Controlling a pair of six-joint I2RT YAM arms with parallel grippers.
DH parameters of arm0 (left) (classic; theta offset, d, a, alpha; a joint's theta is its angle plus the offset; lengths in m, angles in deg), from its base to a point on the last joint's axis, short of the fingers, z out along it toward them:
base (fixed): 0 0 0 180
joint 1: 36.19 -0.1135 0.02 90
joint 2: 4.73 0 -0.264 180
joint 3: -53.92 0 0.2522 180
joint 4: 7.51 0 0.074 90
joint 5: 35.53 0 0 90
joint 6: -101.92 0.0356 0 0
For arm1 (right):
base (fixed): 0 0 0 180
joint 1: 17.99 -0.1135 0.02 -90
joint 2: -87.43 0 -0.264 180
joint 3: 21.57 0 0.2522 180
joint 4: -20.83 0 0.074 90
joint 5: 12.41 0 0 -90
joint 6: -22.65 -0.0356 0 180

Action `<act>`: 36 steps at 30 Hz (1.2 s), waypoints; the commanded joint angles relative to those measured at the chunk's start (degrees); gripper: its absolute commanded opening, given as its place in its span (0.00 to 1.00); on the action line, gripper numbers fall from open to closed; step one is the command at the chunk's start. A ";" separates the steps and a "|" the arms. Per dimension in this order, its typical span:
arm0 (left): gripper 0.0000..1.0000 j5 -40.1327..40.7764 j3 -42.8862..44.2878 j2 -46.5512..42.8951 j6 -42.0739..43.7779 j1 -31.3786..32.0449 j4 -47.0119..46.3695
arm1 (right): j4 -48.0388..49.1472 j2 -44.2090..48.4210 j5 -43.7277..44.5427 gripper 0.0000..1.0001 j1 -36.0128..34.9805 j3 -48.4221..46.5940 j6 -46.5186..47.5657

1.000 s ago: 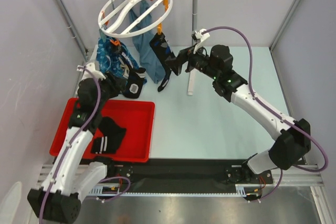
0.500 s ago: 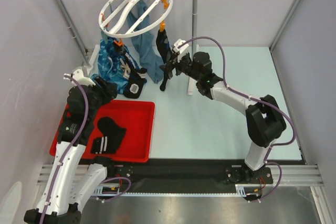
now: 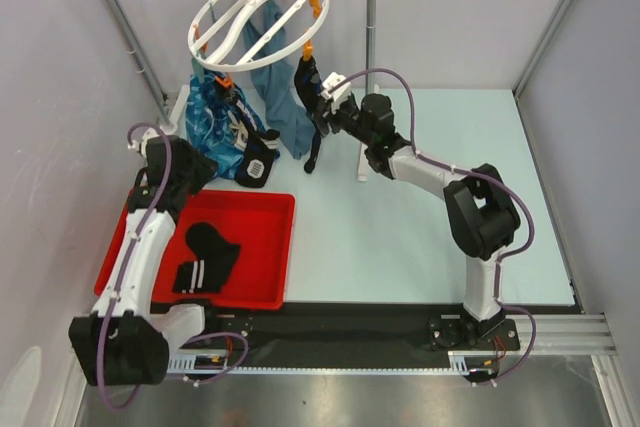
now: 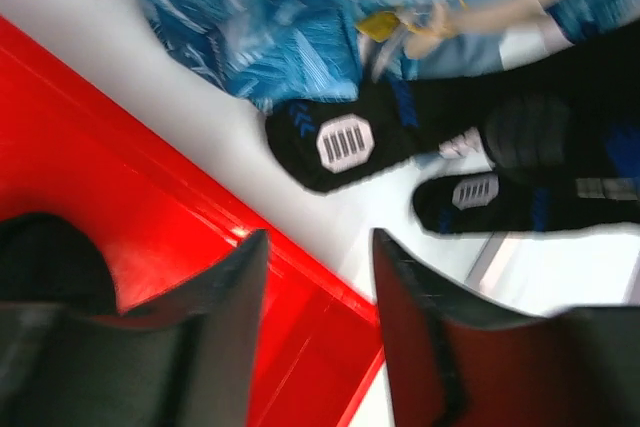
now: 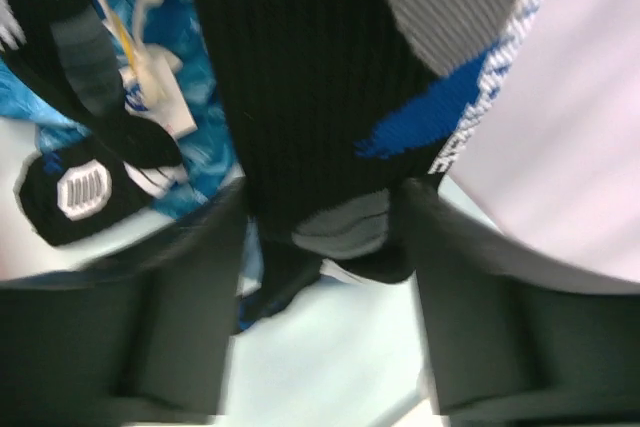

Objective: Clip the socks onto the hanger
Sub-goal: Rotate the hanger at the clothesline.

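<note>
The white ring hanger (image 3: 258, 22) with orange clips (image 3: 308, 49) hangs from the rail. A black sock (image 3: 308, 87) hangs from a clip on its right side. My right gripper (image 3: 320, 105) is open, with that sock's (image 5: 300, 67) lower part between its fingers (image 5: 480, 297). A second black sock (image 3: 250, 152) with a white patch hangs on the left side, also in the left wrist view (image 4: 345, 137). Two more black socks (image 3: 205, 257) lie in the red tray (image 3: 270, 247). My left gripper (image 3: 203, 175) is open and empty over the tray's far edge (image 4: 300, 277).
Blue patterned cloths (image 3: 210, 112) and a plain blue cloth (image 3: 285, 87) hang from the same ring. The grey rail stand (image 3: 370, 57) has a post just right of my right gripper. Walls close in on the left, the back and the right.
My right arm has reached left and brought its open fingers around the hanging black sock. My left arm has drawn back towards the tray's far left corner.
</note>
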 commanded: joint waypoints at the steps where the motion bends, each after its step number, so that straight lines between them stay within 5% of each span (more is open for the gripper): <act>1: 0.46 -7.27 -0.17 4.34 -5.47 -4.38 -6.06 | 5.98 -1.76 -3.14 0.62 -1.14 -3.38 -2.39; 4: 0.40 -7.39 -0.34 3.58 -4.69 -4.83 -7.83 | 7.39 -3.26 -5.69 0.42 -3.51 -4.26 -4.85; 5: 0.42 -7.74 -0.78 2.69 -4.43 -4.83 -8.62 | 7.91 -3.44 -5.44 0.31 -4.31 -4.87 -5.38; 9: 0.50 -14.41 -5.17 -4.24 -1.53 -4.92 -14.33 | 8.45 -4.49 -3.86 0.16 -9.31 -6.90 -8.89; 14: 0.55 -21.18 -12.38 -10.75 0.50 -4.65 -20.40 | 9.94 -4.93 2.03 0.13 -16.16 -7.34 -11.62; 19: 0.56 -21.54 -16.77 -15.94 0.93 -4.30 -21.63 | 10.20 -8.09 2.74 0.21 -19.16 -11.90 -16.44; 26: 0.66 -28.31 -14.67 -7.08 2.43 -4.04 -25.84 | 5.02 -10.91 2.13 0.24 -19.52 -18.75 -19.61; 36: 0.74 -9.86 -7.21 4.95 7.61 4.83 -25.69 | 2.21 -11.26 0.89 0.24 -19.25 -20.96 -21.38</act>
